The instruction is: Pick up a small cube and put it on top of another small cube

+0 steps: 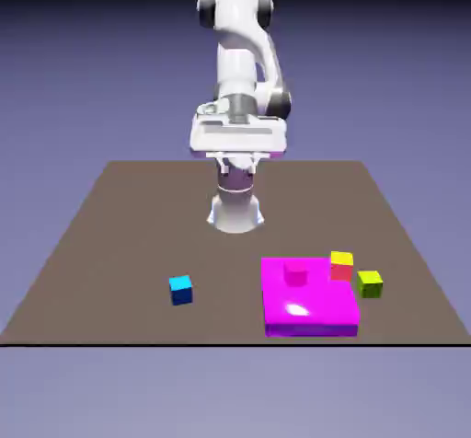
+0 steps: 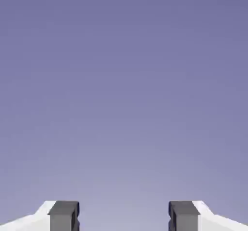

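End effector (image 2: 124, 218): fingers spread wide, nothing between them, raised high above the tabletop (image 1: 120, 234). Blue cube (image 1: 181, 289): on tabletop, well apart from it. Olive-green cube (image 1: 370, 282): beside magenta slab (image 1: 308, 307).

Four small cubes sit on one brown desk (image 1: 110, 234): one bright blue cube (image 1: 181, 290) with a cyan top, one olive-green cube (image 1: 371, 283) with a yellow-green top, one red cube (image 1: 341, 266) with a yellow top, and one magenta cube (image 1: 295, 271). One large magenta slab (image 1: 313, 312) lies among them. One white robot arm (image 1: 239, 77) stands at the desk, carrying one hand (image 2: 124, 216) with two grey fingertips (image 2: 63, 215), both showing in the hand view.
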